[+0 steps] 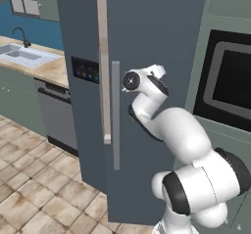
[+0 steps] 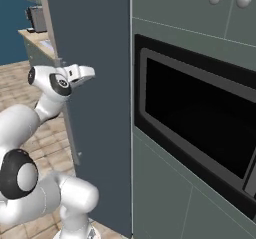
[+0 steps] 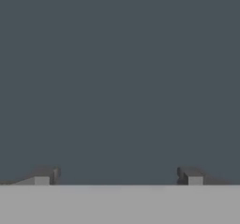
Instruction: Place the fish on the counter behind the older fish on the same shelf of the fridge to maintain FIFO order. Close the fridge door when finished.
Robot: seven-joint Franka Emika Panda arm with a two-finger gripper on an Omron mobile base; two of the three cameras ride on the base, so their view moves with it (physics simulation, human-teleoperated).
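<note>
The fridge (image 1: 147, 42) is a tall body with flat, smooth dark slate-blue doors, and long grey bar handles (image 1: 115, 115) run down them, next to a small black panel (image 1: 85, 69) with blue lights. The right door looks partly open. The jaws (image 3: 117, 176) stand wide apart with nothing between them; in the hand view the two small dark fingertips (image 3: 44, 176) rise before a plain slate-blue surface, which is very near. In the base views the white arm bends so that the hand meets the door front, beside the handle (the fingertips themselves are hidden there). To the left lies the beige marbled worktop (image 1: 49, 69) with a white sink (image 1: 22, 56) set in it. On the right a black glossy oven (image 2: 200, 118) sits in grey-green cabinets (image 2: 165, 193). The floor (image 1: 34, 189) has tan square tiles
</note>
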